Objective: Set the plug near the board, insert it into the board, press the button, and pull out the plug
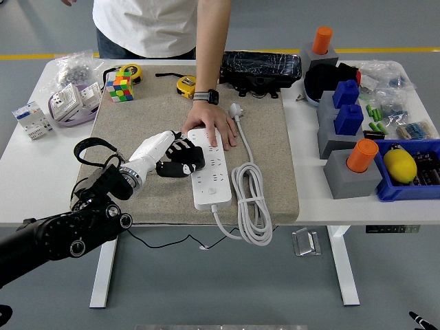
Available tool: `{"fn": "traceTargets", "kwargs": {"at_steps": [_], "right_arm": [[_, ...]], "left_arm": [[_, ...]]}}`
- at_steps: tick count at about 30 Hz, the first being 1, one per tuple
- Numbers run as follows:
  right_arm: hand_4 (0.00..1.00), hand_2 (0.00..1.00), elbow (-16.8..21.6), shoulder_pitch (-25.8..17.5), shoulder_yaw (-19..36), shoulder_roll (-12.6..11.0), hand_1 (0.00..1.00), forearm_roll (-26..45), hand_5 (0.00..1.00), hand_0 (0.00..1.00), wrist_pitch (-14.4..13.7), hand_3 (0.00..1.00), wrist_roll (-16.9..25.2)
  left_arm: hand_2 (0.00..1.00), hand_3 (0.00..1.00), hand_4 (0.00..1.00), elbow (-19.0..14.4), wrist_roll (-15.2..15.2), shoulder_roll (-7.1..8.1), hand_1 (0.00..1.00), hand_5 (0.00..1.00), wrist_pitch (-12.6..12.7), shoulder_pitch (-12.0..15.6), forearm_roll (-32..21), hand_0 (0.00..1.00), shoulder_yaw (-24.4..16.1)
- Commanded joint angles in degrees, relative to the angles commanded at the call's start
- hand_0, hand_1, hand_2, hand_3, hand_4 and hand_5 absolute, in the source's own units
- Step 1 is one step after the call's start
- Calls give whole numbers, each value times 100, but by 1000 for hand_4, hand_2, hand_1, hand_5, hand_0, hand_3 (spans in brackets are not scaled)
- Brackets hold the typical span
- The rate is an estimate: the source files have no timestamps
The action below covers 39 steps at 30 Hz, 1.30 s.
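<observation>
A lab: white bench (323,199) with parts bin (405,189), breakers (31,117), tape measures (185,85).

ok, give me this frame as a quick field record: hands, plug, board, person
left hand: white-shelled left hand with black fingers, shut on the plug
plug: black plug block at the strip's left edge; already inserted
board: white multi-socket power strip on the tan felt mat
person: person's hand pressing flat on the strip's far end
right hand: not in view
</observation>
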Motion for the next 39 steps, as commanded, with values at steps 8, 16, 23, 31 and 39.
{"fn": "traceTargets", "kwargs": {"at_steps": [8,16,23,31,39], "right_arm": [[977,637,-3,-5,18,0,668,-7,582,626,-1,571,1],[977,638,6,-5,20,8,668,-17,581,626,0,571,4],[977,638,-2,-13,12,14,668,-18,581,624,2,571,1],[977,638,18,-5,31,18,668,-26,581,624,2,571,3],[977,638,21,-16,32,20,668,-30,582,624,3,571,1]], "left_arm": [[423,506,620,-54,-554,38,343,74,297,52,-78,323,-144],[414,497,601,-17,-951,195,335,47,460,248,-101,317,-570],[431,517,611,450,-1034,402,358,51,508,343,-171,334,-631],[521,557,644,754,-1032,398,443,72,504,368,-320,401,-546],[578,624,942,772,-911,392,547,160,485,416,-156,558,-512]]}}
